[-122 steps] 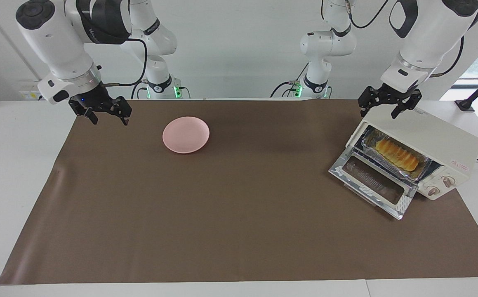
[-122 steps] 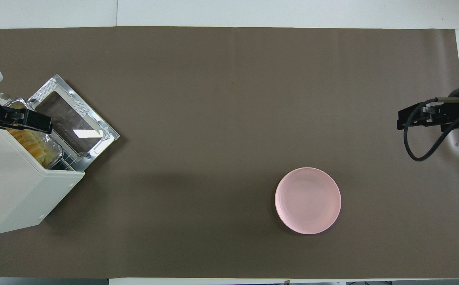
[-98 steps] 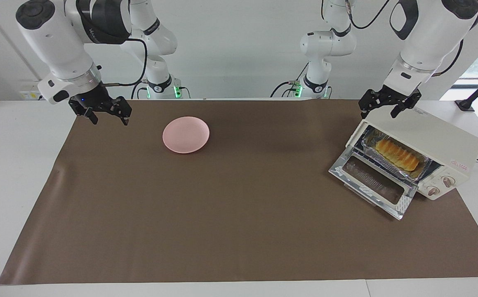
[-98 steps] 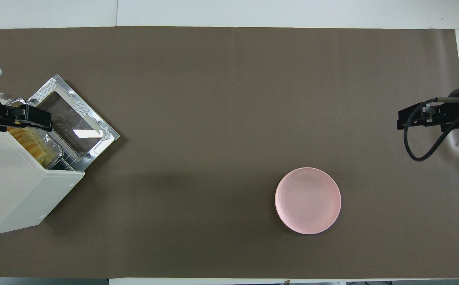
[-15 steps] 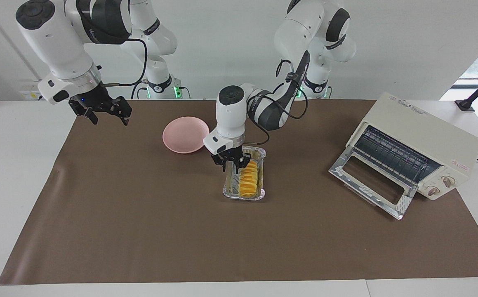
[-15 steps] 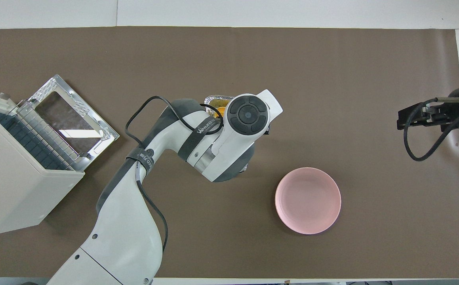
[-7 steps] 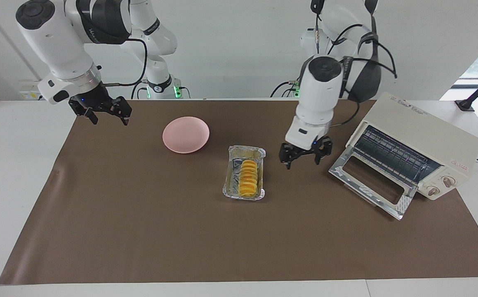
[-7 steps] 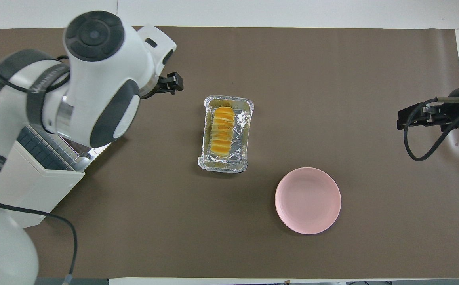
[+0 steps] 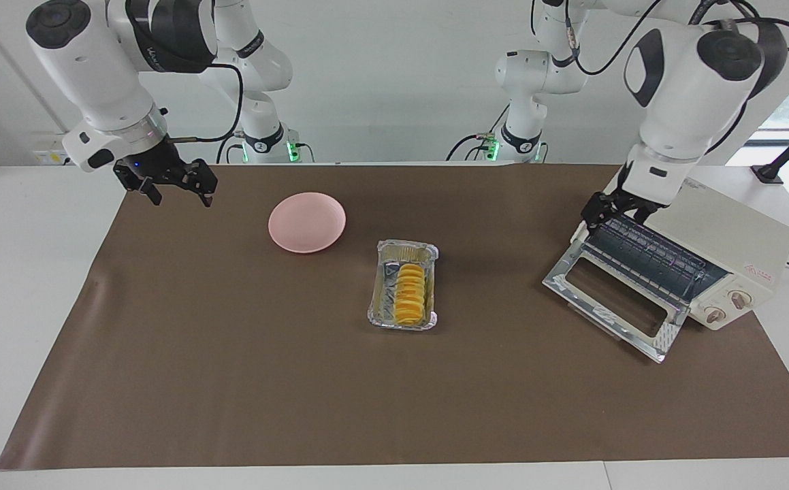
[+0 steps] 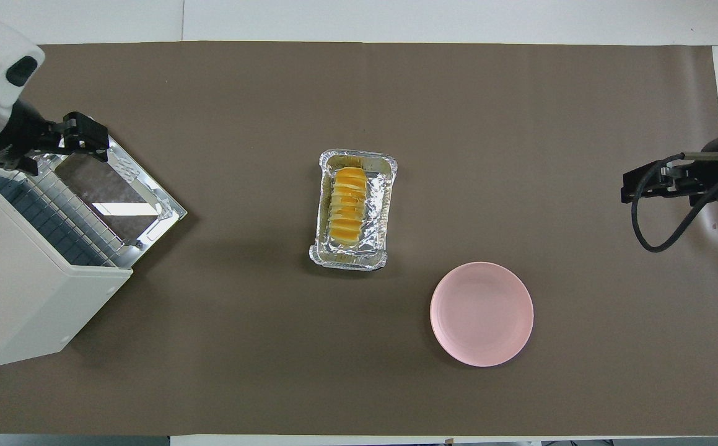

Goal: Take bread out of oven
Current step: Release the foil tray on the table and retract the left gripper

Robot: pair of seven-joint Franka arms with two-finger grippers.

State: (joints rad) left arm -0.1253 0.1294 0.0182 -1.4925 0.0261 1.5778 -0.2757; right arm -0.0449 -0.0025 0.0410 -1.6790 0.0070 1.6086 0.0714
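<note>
The golden bread lies in a crinkled foil tray on the brown mat, mid-table, beside the pink plate. Nothing touches it. The cream oven stands at the left arm's end with its shiny door folded down and its dark wire rack bare. My left gripper hangs open and empty over the corner of the oven's open mouth. At the right arm's end, my right gripper waits open over the mat's edge.
A pink round plate sits on the mat, a little nearer to the robots than the tray, toward the right arm's end. The oven's two knobs face the table's middle. Bare mat lies between tray and oven.
A second ago my left gripper was at the foil tray, opening. It has since swung away empty across the mat to the oven's mouth. Tray, bread and right arm stayed put.
</note>
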